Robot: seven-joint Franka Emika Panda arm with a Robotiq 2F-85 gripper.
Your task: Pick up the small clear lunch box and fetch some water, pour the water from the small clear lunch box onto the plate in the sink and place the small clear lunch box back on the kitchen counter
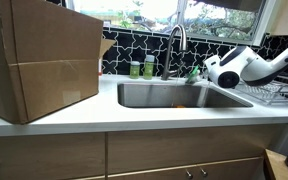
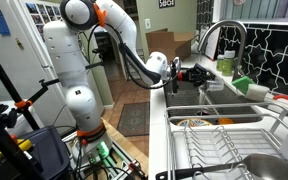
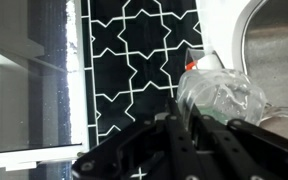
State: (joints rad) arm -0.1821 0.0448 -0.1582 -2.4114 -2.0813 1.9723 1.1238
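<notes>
My gripper (image 3: 174, 125) is shut on the small clear lunch box (image 3: 222, 95), a transparent tub that shows crinkled and glossy in the wrist view in front of the black-and-white tiled wall. In both exterior views the gripper (image 1: 197, 72) (image 2: 189, 73) hangs over the steel sink (image 1: 174, 96) (image 2: 229, 111), close to the tall curved faucet (image 1: 177, 45) (image 2: 224, 40). I cannot tell whether water is in the tub or running. A plate in the basin is visible. The white kitchen counter (image 1: 84, 118) runs around the sink.
A large cardboard box (image 1: 44, 60) stands on the counter beside the sink. Two green bottles (image 1: 142, 68) stand behind the basin. A wire dish rack (image 2: 224, 150) (image 1: 274, 93) sits beside the sink. A green sponge (image 2: 242, 85) lies at the basin's far edge.
</notes>
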